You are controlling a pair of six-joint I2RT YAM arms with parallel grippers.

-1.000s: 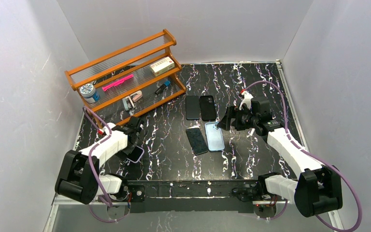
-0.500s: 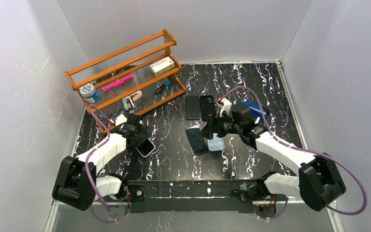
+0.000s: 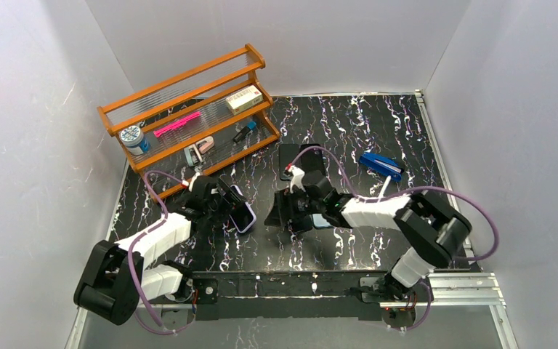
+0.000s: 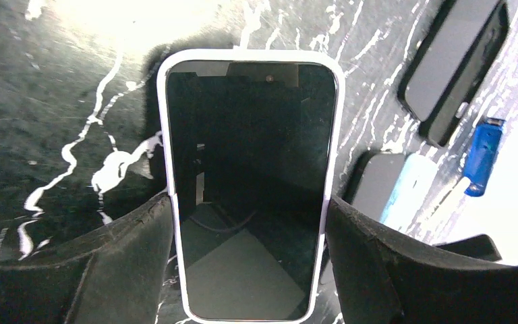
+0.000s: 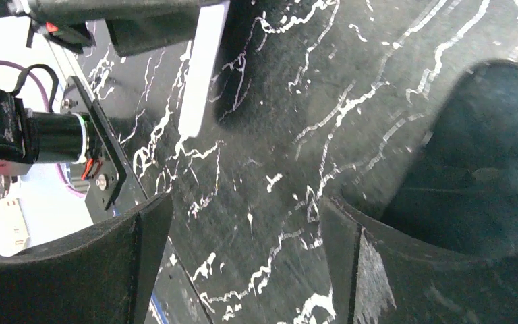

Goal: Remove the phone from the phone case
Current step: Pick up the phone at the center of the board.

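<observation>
A phone (image 4: pixel 248 169) with a dark screen sits in a pale lilac phone case (image 4: pixel 164 135). My left gripper (image 4: pixel 249 206) is shut on the case's two long edges, with one finger (image 4: pixel 131 256) on each side. From above, the cased phone (image 3: pixel 243 215) is held tilted off the table, left of centre. My right gripper (image 3: pixel 276 212) hovers just to its right, open. In the right wrist view, that gripper (image 5: pixel 243 260) has only marbled table between its fingers (image 5: pixel 118 263), and the case's pale edge (image 5: pixel 202 67) shows ahead at the upper left.
A wooden rack (image 3: pixel 189 109) with small items stands at the back left. Two dark phones (image 3: pixel 289 161) lie at the table's centre. Another dark phone (image 5: pixel 485 162) and a light blue case (image 4: pixel 411 196) lie under my right arm. A blue stapler (image 3: pixel 381 165) lies further right.
My left gripper has carried the cased phone up and right toward the centre. My right arm has swung left over the loose phones toward it, and its jaws have narrowed slightly.
</observation>
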